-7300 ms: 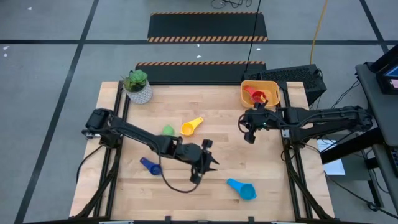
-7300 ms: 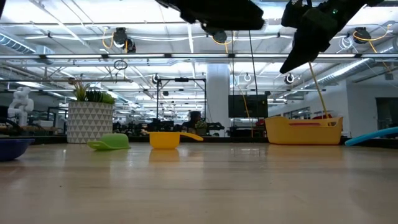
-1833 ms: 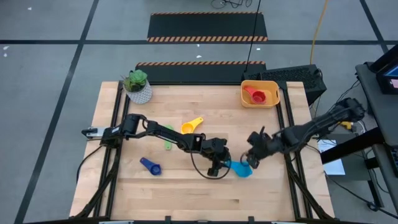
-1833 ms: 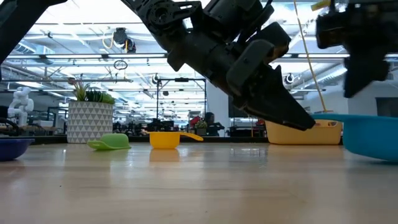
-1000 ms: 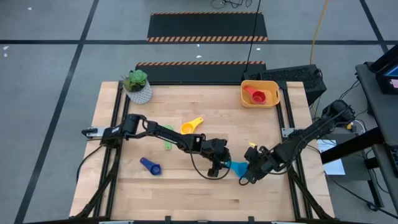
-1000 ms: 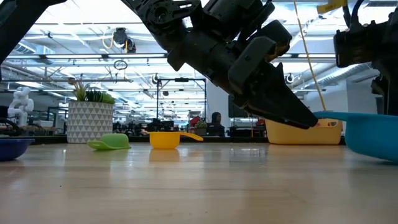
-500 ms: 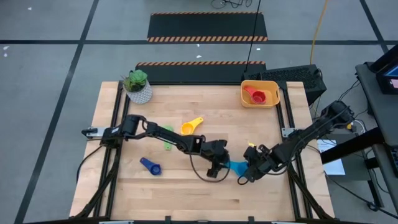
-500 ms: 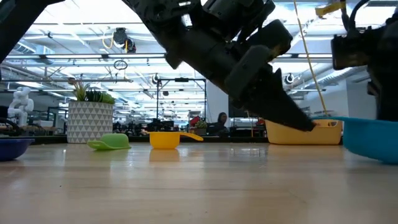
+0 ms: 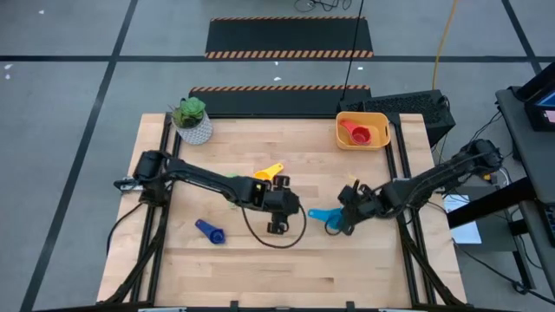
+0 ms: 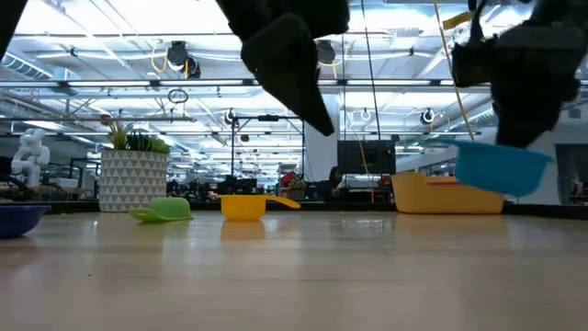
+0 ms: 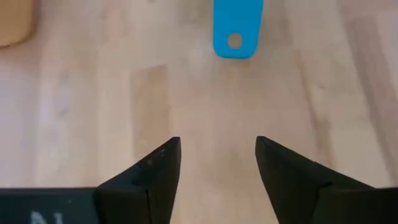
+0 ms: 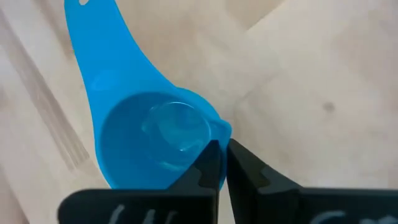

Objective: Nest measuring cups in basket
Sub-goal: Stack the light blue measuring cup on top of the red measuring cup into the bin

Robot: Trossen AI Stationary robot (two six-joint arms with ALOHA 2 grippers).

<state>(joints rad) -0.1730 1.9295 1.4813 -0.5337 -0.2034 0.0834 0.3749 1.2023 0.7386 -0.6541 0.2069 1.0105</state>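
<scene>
The right hand [image 9: 345, 218] has its fingers pinched shut on the rim of the light blue cup [image 9: 328, 217], lifted clear of the bench [image 9: 243, 269] near its middle. The cup's handle points away from that hand, toward the left hand [image 9: 277, 208], which hangs nearby, open and holding nothing.

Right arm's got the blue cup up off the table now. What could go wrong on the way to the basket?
1. The right gripper pinches only the blue cup's rim, with bowl and handle hanging free; it may swing or slip out.
2. The basket already holds a red cup; a careless drop might miss nesting.
3. The left gripper, open, sits nearby and could get clipped.
</scene>
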